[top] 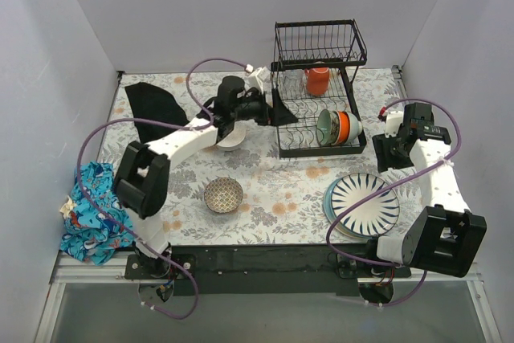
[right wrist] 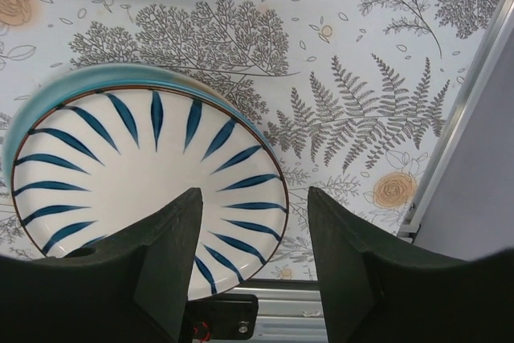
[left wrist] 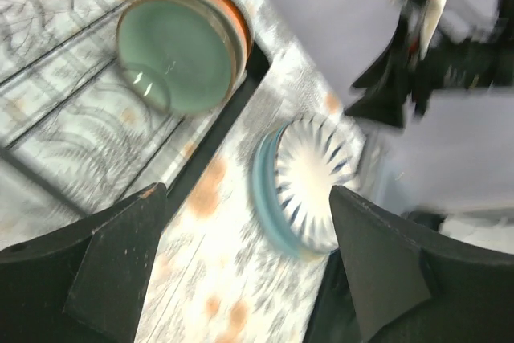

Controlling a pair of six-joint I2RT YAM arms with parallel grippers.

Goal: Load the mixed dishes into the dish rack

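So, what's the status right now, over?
Left gripper open, empty, beside dish rack. Right gripper open, above striped plate. Orange mug, green bowl racked; patterned bowl, white bowl on table. Nothing seen in the way.

No legible text or labels anywhere.

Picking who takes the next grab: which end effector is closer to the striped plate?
Right. The right end effector hovers open just past the far edge of the striped plate. The left end effector is well away, at the left side of the dish rack.
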